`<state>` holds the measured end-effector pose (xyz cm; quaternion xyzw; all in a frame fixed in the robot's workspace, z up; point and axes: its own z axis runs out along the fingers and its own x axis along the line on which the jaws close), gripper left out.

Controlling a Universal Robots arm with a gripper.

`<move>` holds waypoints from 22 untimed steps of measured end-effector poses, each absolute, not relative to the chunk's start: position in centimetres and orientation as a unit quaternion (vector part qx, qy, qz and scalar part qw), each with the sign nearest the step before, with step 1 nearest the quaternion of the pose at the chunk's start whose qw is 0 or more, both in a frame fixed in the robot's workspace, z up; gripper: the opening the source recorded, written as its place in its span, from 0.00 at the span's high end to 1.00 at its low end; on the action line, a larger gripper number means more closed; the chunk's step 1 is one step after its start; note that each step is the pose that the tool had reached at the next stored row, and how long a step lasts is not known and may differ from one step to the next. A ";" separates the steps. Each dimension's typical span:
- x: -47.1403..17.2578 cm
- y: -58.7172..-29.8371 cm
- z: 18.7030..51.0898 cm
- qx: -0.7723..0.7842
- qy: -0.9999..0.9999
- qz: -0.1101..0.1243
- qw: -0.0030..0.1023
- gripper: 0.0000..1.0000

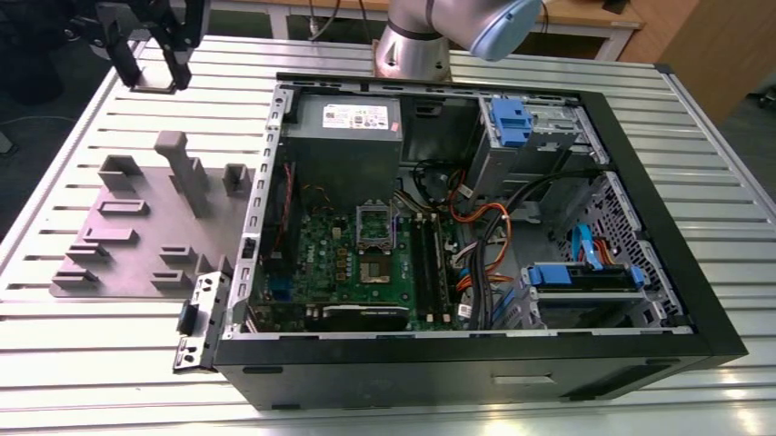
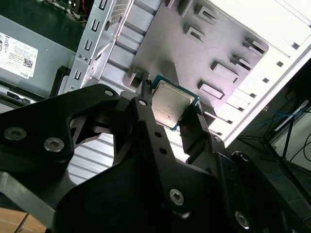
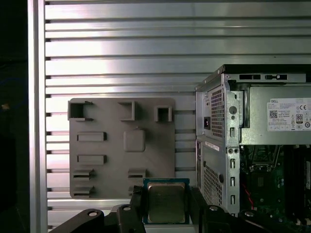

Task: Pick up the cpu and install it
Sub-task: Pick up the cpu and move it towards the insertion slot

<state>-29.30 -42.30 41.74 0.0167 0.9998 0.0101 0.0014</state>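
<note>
Everything here is placed from the open computer case (image 1: 485,381), which lies on its side on the ribbed metal worktop (image 1: 73,136).

Off the case's far corner, to the exterior view's left of it, the claw (image 1: 152,77) hangs over bare worktop, outside the case wall. Its two fingers (image 2: 146,104) are closed on the cpu (image 3: 166,201), pinching opposite edges. In both wrist views the chip sits flat between them, its shiny top facing back toward the wrist. It is close to square, so it has no real long axis; which edge faces which way matters more.

Against the case's left wall in the exterior view lies a grey fixture plate (image 1: 145,245) with raised holders.

Inside the case, the grey power supply (image 1: 345,136) fills the far end nearest the claw. The green motherboard (image 1: 327,245) lies on the near side of it, with the socket (image 1: 370,265) about midway along. So the socket lies to the right of the claw and nearer the camera in the exterior view, over the case wall and past the power supply.

A silver frame (image 1: 373,220) sits at the socket's far edge, apparently hinged open. Memory slots (image 1: 424,263) run just right of the socket, and orange cables (image 1: 479,227) loop beyond them. I judge the room around the socket tight on that side.
</note>
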 end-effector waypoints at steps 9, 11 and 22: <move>-28.6 -42.3 41.7 0.017 1.000 0.010 0.001 0.53; -28.5 -42.3 41.7 0.017 1.000 0.010 0.001 0.53; -27.7 -42.3 41.7 0.017 1.000 0.010 0.001 0.53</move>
